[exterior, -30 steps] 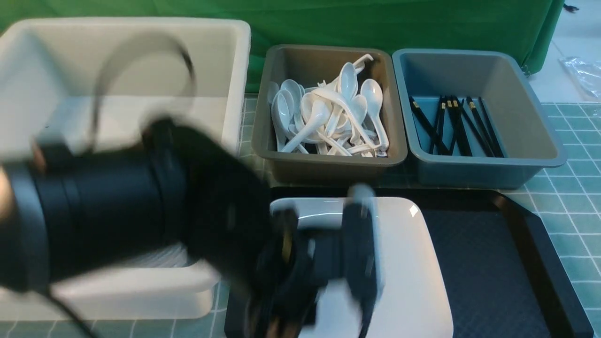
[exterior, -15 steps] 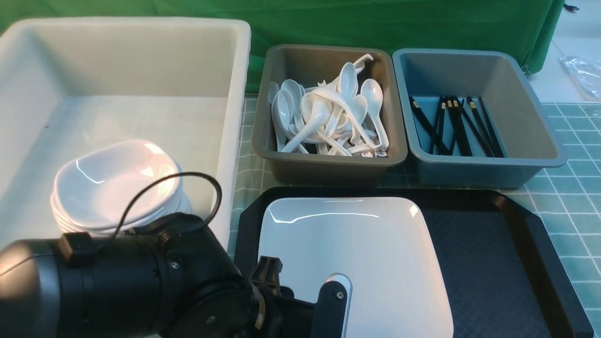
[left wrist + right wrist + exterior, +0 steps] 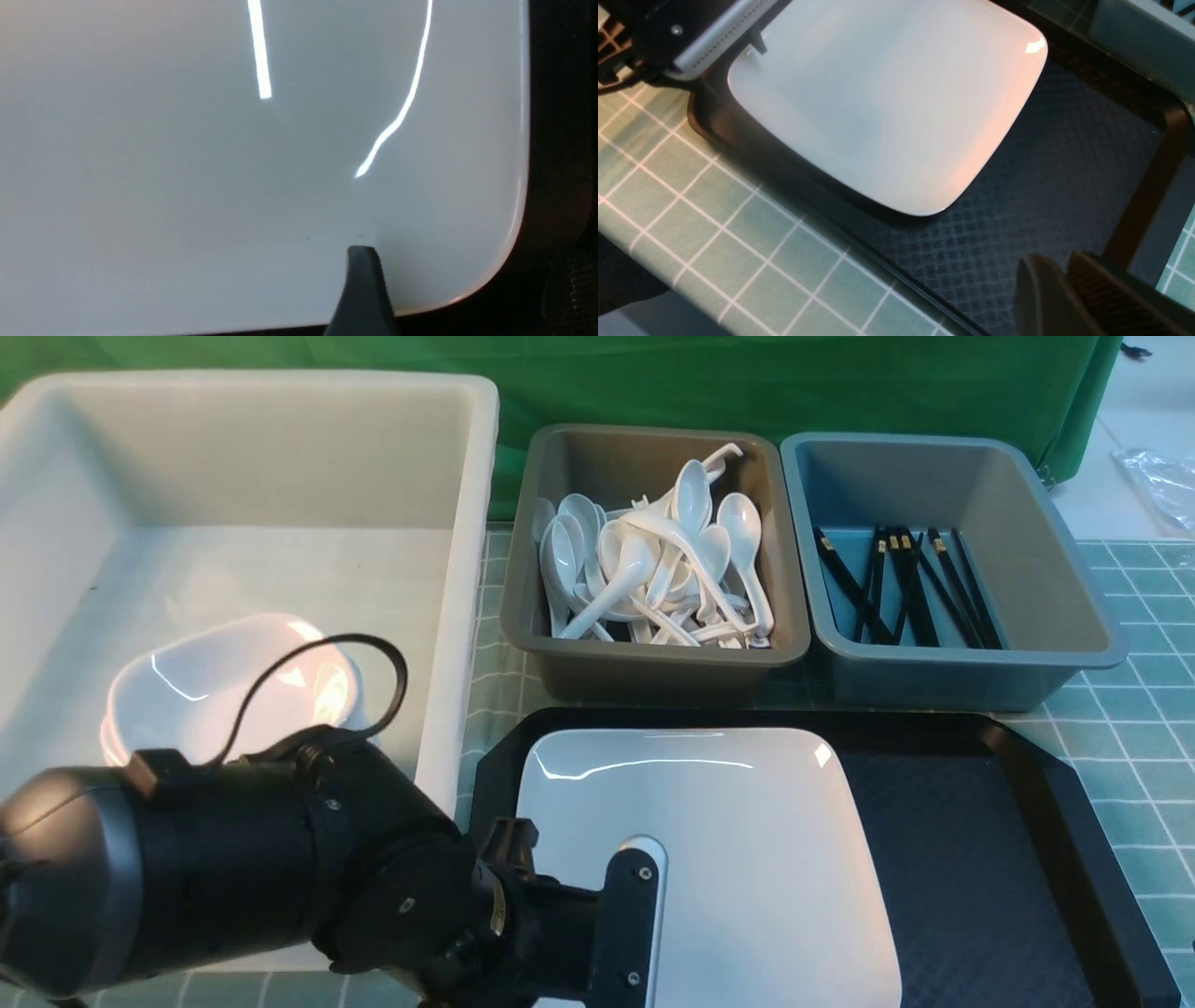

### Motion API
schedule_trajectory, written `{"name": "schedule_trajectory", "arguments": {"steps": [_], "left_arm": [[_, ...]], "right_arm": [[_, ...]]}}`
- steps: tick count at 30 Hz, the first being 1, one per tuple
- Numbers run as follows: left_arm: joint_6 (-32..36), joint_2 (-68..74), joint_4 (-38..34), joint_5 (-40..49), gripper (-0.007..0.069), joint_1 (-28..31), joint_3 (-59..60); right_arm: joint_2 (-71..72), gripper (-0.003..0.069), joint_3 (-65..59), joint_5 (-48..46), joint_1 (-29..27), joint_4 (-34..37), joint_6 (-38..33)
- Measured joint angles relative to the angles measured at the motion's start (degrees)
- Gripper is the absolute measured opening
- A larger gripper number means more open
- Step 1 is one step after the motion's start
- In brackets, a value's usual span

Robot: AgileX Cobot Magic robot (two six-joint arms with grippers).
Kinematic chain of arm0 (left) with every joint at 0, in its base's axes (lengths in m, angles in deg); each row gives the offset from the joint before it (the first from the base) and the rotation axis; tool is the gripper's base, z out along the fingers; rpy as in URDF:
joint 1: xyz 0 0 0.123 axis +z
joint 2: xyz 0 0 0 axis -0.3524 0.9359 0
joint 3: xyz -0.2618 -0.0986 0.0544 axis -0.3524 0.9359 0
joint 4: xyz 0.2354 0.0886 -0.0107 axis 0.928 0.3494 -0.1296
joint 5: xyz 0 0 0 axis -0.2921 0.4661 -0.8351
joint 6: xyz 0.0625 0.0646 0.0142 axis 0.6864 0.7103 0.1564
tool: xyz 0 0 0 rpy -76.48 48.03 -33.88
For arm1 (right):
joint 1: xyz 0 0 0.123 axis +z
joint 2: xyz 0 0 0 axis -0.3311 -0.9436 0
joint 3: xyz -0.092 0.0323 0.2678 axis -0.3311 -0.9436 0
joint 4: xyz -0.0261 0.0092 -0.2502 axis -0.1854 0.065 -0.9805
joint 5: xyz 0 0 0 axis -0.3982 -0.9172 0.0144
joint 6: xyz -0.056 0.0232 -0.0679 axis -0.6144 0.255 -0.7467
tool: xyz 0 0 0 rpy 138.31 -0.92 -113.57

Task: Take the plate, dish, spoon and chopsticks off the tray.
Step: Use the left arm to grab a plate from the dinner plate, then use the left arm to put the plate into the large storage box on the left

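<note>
Front view: green-checked tablecloth [image 3: 1158, 728], green backdrop [image 3: 653, 383]; left fingers [image 3: 364, 289] over plate [image 3: 747, 859], spread unclear; right fingers [image 3: 1111, 294] out of view.

The plate [image 3: 747, 840] lies left on the tray [image 3: 962, 868]; spoon bin [image 3: 653, 677] and chopstick bin [image 3: 934, 686] stand behind.

My left arm [image 3: 233, 877] lies low, wrist level, left gripper [image 3: 635, 887] pointing down. Only one finger [image 3: 362, 284] shows, so spread unclear. My right gripper [image 3: 1057, 275] has fingers slightly apart.
</note>
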Motion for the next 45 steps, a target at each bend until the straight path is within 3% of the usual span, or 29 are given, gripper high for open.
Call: {"name": "schedule_trajectory", "arguments": {"steps": [4, 12, 18, 24, 27, 33, 38, 45], "left_arm": [[4.19, 1.31, -1.17, -2.16, 0.0479, 0.00, 0.76], [5.48, 5.62, 2.84, -11.44, 0.0463, 0.00, 1.11], [5.49, 7.34, 3.54, -12.40, 0.0403, 0.00, 0.65], [4.25, 7.58, 5.35, -12.73, 0.0260, -0.17, 0.46], [2.22, 7.32, 6.64, -13.25, 0.0246, -0.60, 0.39], [-1.42, 3.37, 7.36, -7.07, 0.0222, -4.02, 0.50], [-4.72, -6.86, 7.11, -0.39, 0.0082, -11.55, 0.56], [-5.83, -17.65, 5.88, 3.73, 0.0026, -14.33, 1.10]], "right_arm": [[0.00, 0.0120, 0.00, 0.00, 0.00, 0.02, 0.00], [0.00, 0.0123, 0.00, 0.00, 0.00, 0.25, 0.03], [0.00, 0.0125, 0.00, -0.22, 0.00, 0.30, 0.03], [0.00, 0.0133, 0.00, -0.47, 0.00, 0.44, 0.03], [0.00, 0.0139, 0.00, -0.55, 0.00, 0.47, 0.03], [0.00, 0.0140, 0.00, -0.55, 0.00, 0.47, 0.03], [0.00, 0.0142, 0.00, 1.26, 0.00, 0.47, 0.03], [0.00, 0.0142, 0.15, 2.50, 0.00, -1.31, 0.43]]}}
